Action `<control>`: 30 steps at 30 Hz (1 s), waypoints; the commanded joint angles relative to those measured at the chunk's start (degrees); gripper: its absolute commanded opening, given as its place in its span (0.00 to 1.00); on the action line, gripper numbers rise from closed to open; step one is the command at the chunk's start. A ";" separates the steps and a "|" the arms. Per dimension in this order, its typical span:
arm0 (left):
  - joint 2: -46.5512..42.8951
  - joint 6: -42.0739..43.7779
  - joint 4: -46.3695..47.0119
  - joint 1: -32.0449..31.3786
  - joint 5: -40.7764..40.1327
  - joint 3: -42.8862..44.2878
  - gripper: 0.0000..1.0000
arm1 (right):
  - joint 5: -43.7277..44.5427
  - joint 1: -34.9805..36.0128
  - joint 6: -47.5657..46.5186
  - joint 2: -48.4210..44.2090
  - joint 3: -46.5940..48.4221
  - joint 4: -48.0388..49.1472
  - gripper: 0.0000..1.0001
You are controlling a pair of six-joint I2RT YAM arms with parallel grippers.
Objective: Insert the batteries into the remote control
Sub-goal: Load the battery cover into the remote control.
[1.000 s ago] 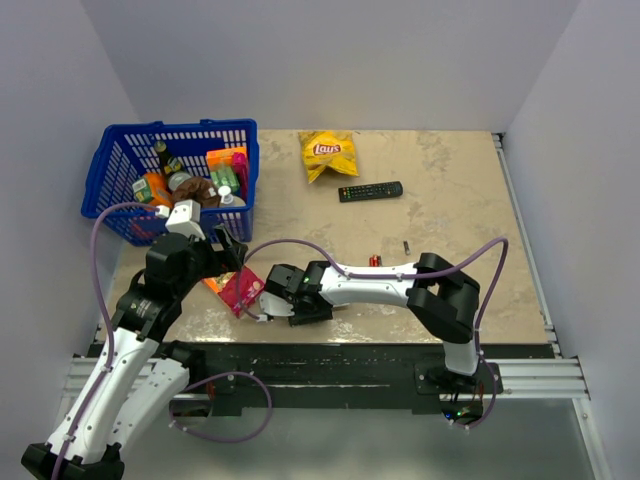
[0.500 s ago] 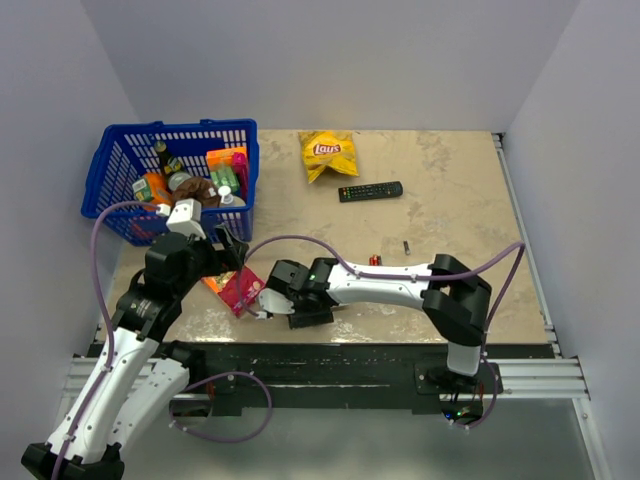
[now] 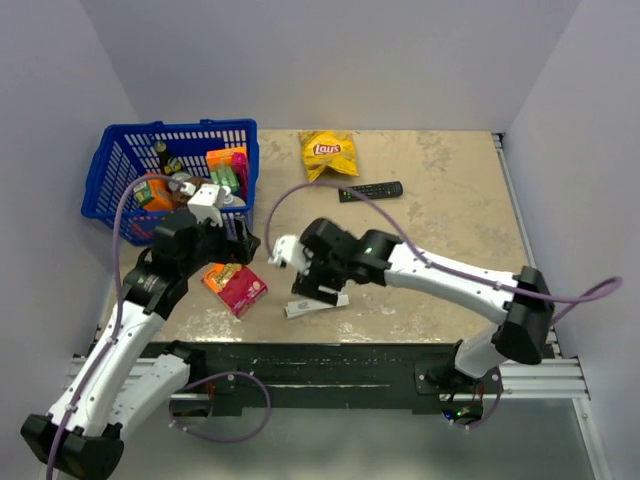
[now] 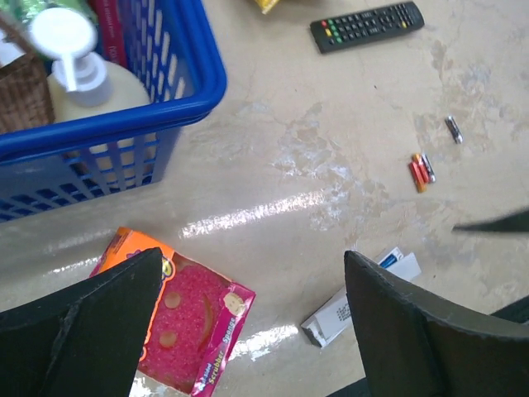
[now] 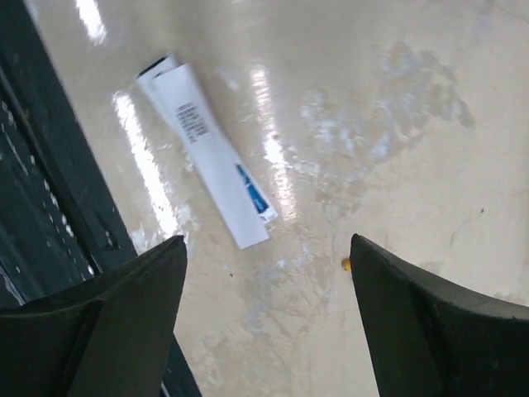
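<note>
The white remote control lies flat near the table's front edge, and its loose back strip rests along it. My right gripper hovers open just above and behind the remote, holding nothing. A small orange tip shows beside its right finger. The batteries, thin red-orange and grey cylinders, lie together on the table further in, with a dark piece beyond them. My left gripper is open and empty, high over the table behind the sponge pack, by the basket's front right corner.
A pink sponge pack lies left of the remote. A blue basket full of goods stands at the back left. A black remote and a yellow crisp bag lie at the back.
My right gripper has opened and risen, leaving the white remote on the table near the front edge. The right arm has stretched out. My left gripper has moved a little right and further in.
</note>
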 commanded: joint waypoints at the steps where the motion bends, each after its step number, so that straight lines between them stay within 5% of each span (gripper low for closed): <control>1: 4.89 6.82 2.44 -4.45 3.86 4.56 0.95 | -3.85 -11.54 14.30 -8.20 -2.67 3.55 0.82; 5: 13.66 9.03 1.92 -18.57 -5.87 7.64 0.96 | -4.12 -20.51 24.49 -15.50 -8.46 7.23 0.81; 14: 27.39 14.04 4.21 -34.32 -9.41 10.10 0.99 | -10.88 -39.05 43.03 -26.23 -22.08 14.44 0.88; 20: 36.18 15.27 2.36 -40.31 -11.26 12.65 1.00 | -21.06 -45.04 51.48 -27.56 -30.52 21.04 0.87; 30: 42.69 10.62 5.16 -41.11 -10.65 8.18 0.96 | -32.84 -45.05 57.03 -22.37 -39.33 28.77 0.81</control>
